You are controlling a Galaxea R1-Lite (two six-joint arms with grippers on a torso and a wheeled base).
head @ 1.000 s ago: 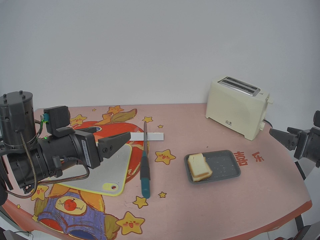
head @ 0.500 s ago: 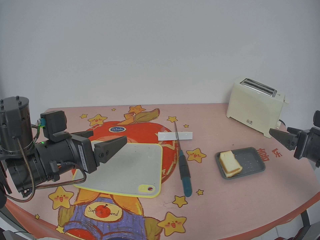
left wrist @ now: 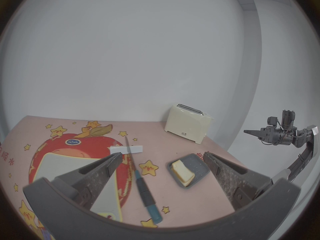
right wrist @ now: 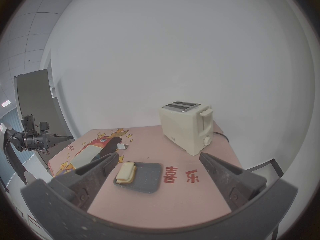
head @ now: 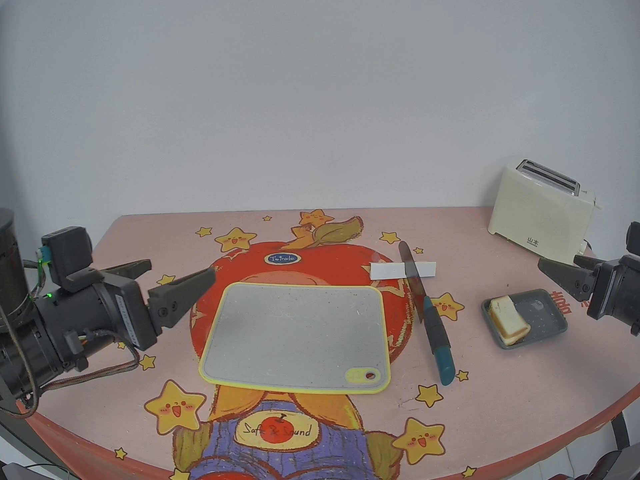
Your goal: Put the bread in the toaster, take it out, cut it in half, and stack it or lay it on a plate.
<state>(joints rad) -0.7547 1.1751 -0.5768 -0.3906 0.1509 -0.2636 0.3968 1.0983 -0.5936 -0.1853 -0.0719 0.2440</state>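
Bread [head: 509,319] lies on the small grey plate [head: 550,311] at the right of the table [head: 500,401] in our head view, near the toaster [head: 543,211] and well apart from the cutting board [head: 293,328] and the knife [head: 430,325]. Our left claw [head: 180,271] hangs open and empty at the table's left; our right claw [head: 559,263] is open and empty too, held high at the table's right edge. From the left wrist, the bread [left wrist: 182,172] sits toward one end of the plate, so we judge that a careless pinch could tip or slide the plate rather than lift the bread. From the right wrist, the toaster's [right wrist: 185,125] slots look narrow, and soft bread [right wrist: 126,172] squeezed hard may crumple. Held askew, it may catch on the slot's edge, and a push there could shove the toaster back.
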